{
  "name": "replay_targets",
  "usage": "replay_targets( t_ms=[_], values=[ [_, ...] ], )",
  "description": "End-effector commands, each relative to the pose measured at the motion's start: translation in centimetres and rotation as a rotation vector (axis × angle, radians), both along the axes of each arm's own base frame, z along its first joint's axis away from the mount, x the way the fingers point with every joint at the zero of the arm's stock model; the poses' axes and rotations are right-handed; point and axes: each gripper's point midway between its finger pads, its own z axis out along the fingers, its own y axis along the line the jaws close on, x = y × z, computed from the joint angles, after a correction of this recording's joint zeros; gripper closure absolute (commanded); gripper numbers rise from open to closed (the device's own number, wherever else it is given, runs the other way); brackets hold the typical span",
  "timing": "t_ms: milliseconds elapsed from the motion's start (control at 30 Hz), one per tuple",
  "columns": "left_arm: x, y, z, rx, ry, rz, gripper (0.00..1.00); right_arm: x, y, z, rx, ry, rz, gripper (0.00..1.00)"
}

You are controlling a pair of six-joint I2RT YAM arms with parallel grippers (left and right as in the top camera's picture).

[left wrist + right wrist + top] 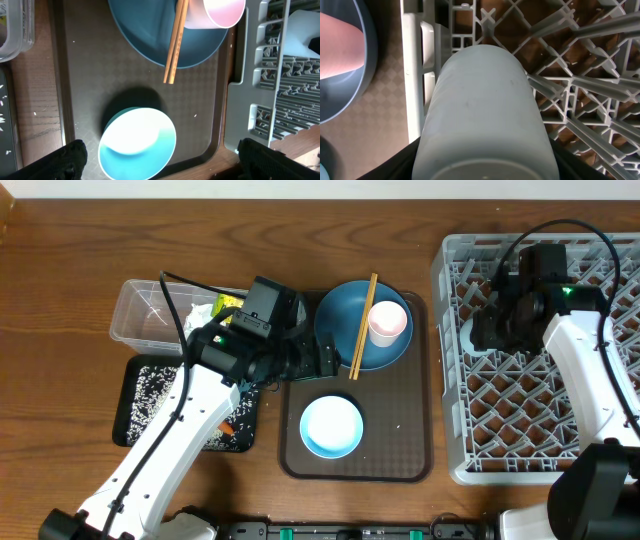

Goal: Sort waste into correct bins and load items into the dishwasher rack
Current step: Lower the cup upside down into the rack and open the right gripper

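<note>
Blue crockery: one dark plate, one bowl, one light-blue cup pinched in the right jaws; one pink cup; two chopsticks; left jaws spread wide.

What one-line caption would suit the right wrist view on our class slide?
Right gripper holds the light-blue cup over the dishwasher rack, beside the brown tray.

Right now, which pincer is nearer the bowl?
Left. The left pincer sits just beyond the bowl, by the plate; the right pincer is off over the rack, gripping a cup.
</note>
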Motion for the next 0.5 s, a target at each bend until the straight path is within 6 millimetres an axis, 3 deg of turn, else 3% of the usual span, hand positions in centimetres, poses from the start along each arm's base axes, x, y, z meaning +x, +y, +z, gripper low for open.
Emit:
replay_targets(
  t_ms=[0,267,467],
  values=[
    [0.03,0.38,-0.12,0.012,-0.004,0.007,0.01,-0.20,-0.52,-0.56,-0.005,0.019,-0.026,0.33],
    [0.03,0.38,-0.12,0.013,-0.004,0.007,0.00,-0.43,-0.51,-0.62,-0.006,0.029,-0.025,0.21],
    [0.03,0.38,-0.12,0.012,-0.004,0.007,0.01,-0.04,-0.52,-0.41,-0.006,0.011,-0.026,0.24]
  ],
)
